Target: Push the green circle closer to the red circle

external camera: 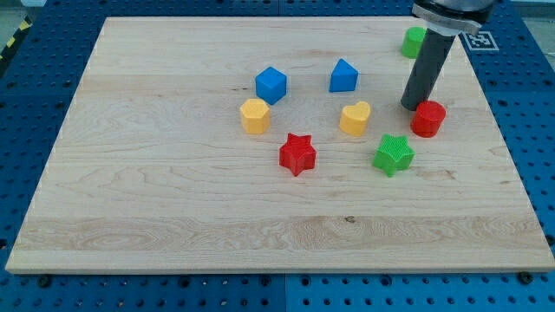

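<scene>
The green circle [414, 41] lies near the board's top right edge, partly hidden behind the rod. The red circle [428, 118] lies lower down on the right side of the board. My tip [411, 107] rests on the board just left of the red circle and touches or nearly touches it. The tip is well below the green circle.
A green star [394, 154] lies below left of the red circle. A yellow heart [355, 118], a red star [297, 153], a yellow hexagon [254, 115], a blue cube [270, 84] and a blue triangle block [343, 75] sit around the middle. The wooden board [173, 217] rests on a blue pegboard.
</scene>
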Robot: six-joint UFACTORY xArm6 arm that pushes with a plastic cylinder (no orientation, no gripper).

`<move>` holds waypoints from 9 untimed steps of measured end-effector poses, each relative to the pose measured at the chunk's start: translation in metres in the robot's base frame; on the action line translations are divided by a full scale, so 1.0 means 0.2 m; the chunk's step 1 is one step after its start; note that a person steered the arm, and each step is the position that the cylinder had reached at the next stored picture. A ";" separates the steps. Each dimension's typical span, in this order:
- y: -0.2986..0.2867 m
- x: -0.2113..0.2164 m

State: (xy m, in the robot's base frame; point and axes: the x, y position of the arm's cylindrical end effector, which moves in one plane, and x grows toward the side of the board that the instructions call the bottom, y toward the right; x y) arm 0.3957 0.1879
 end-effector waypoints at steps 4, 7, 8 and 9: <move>-0.31 -0.57; 0.22 -0.80; 0.22 -0.72; 0.22 -0.59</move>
State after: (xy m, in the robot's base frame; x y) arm 0.2782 0.2319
